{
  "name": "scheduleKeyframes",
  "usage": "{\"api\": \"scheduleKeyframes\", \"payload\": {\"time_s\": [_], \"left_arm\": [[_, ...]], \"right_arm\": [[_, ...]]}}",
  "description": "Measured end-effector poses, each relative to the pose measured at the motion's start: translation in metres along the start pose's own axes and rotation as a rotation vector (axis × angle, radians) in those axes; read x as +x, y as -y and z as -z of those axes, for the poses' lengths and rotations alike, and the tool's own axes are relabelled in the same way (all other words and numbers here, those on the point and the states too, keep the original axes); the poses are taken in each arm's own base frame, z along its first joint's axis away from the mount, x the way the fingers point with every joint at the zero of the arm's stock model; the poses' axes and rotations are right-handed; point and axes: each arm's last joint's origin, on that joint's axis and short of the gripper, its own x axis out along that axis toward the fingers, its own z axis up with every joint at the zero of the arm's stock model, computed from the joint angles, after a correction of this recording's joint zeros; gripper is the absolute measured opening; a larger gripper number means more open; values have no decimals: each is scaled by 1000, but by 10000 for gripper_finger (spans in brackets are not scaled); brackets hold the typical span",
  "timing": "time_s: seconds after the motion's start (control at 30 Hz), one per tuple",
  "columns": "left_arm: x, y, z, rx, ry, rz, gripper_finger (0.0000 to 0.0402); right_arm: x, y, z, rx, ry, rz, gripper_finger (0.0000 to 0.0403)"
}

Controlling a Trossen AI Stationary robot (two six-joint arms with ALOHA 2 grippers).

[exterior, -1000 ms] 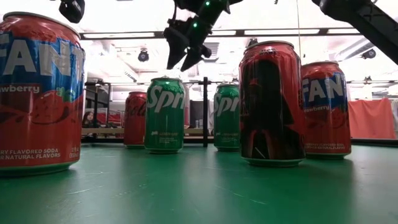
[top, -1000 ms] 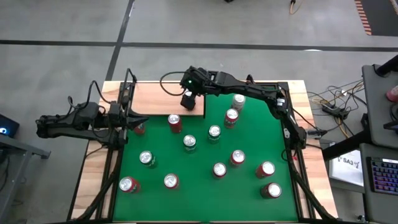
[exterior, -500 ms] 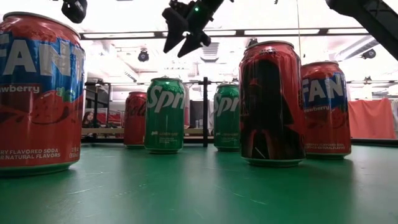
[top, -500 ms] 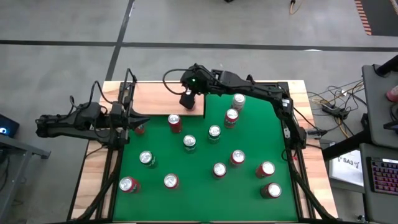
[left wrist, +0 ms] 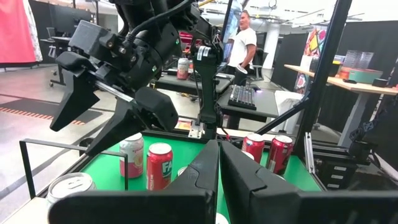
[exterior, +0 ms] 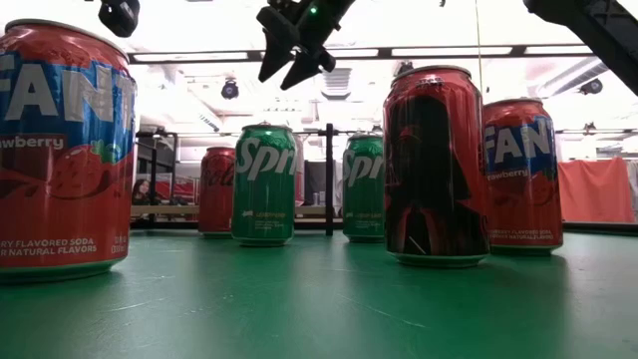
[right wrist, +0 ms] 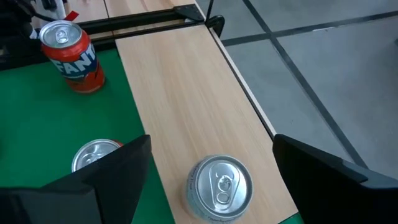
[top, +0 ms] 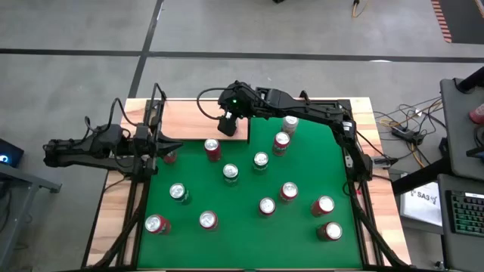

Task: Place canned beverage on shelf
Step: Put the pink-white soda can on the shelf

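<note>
A silver-topped can (right wrist: 219,186) stands upright on its base on the pale wood shelf (right wrist: 180,93), near the shelf's edge by the green felt. My right gripper (right wrist: 211,142) hangs open above it, one finger off to each side, touching nothing. In the high view this gripper (top: 228,123) covers the can over the shelf's (top: 189,117) right end. In the low view the gripper (exterior: 292,62) is high above the cans. My left gripper (top: 157,148) waits shut at the table's left edge, its fingers (left wrist: 218,162) together.
Several cans stand on the green felt (top: 249,227), among them a red can (top: 212,149) just in front of the shelf and another (top: 168,156) by my left gripper. Thin black rods (exterior: 328,179) rise at the shelf. A person (left wrist: 244,43) stands in the room beyond.
My right gripper has risen above the shelf, staying open with nothing between its fingers. The cans have stayed where they were.
</note>
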Motion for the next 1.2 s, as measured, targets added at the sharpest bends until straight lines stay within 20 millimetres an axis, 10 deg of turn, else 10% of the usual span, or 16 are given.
{"api": "scheduleKeyframes", "payload": {"time_s": [0.4,0.93,1.2], "left_arm": [[0,0,0,0,0,0,0],[0,0,0,0,0,0,0],[0,0,0,1,0,0,0]], "right_arm": [[2,0,2,-2,-11,1,316],[4,0,4,-4,-19,1,65],[4,0,4,-5,-20,1,10]]}}
